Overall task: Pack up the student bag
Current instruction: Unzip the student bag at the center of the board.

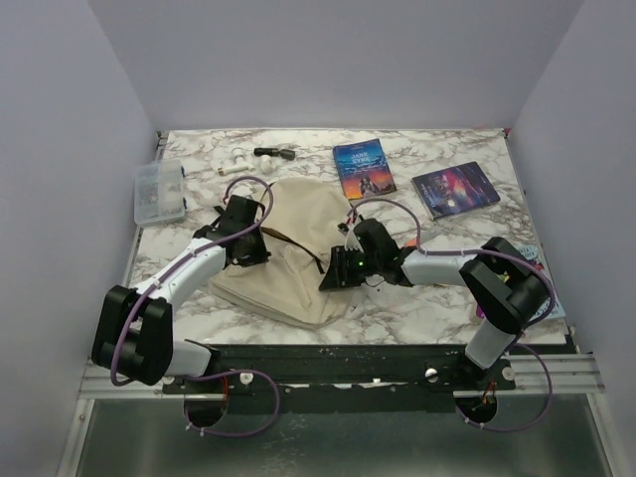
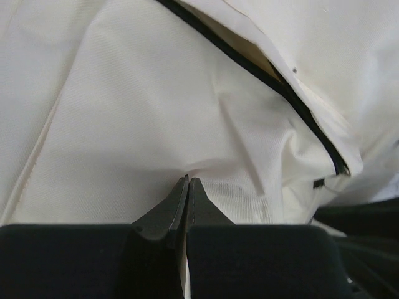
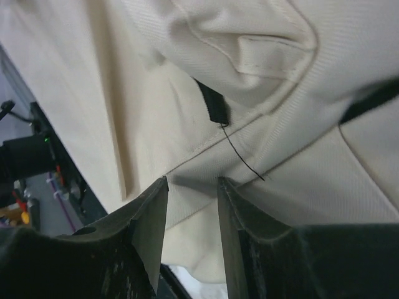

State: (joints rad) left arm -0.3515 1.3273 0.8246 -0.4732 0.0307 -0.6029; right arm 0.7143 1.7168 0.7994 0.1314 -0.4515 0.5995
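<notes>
a: what's nearest the arms?
b: the student bag, slumped flat on the marbled worktop in the lower middle of the top view, with an arm on either side.
a: how does the left end effector stand?
b: the left end effector is closed right to its tips, with a pucker of beige canvas pinched there. in the top view it sits on the bag's left part.
a: and the right?
b: the right end effector has its fingers partly apart, and a fold of the bag's canvas runs down into the gap. it is at the bag's right edge.
a: anything inside the bag?
b: the black zipper gapes a little at the upper right of the left wrist view, but the inside doesn't show.
a: farther back?
b: a clear plastic box sits at the worktop's left edge, its contents too small to tell. a blue-covered book lies just beyond the bag and a dark book lies to the right of that. a black pen-like thing and small white pieces lie near the far edge. pale grey walls close in three sides.
</notes>
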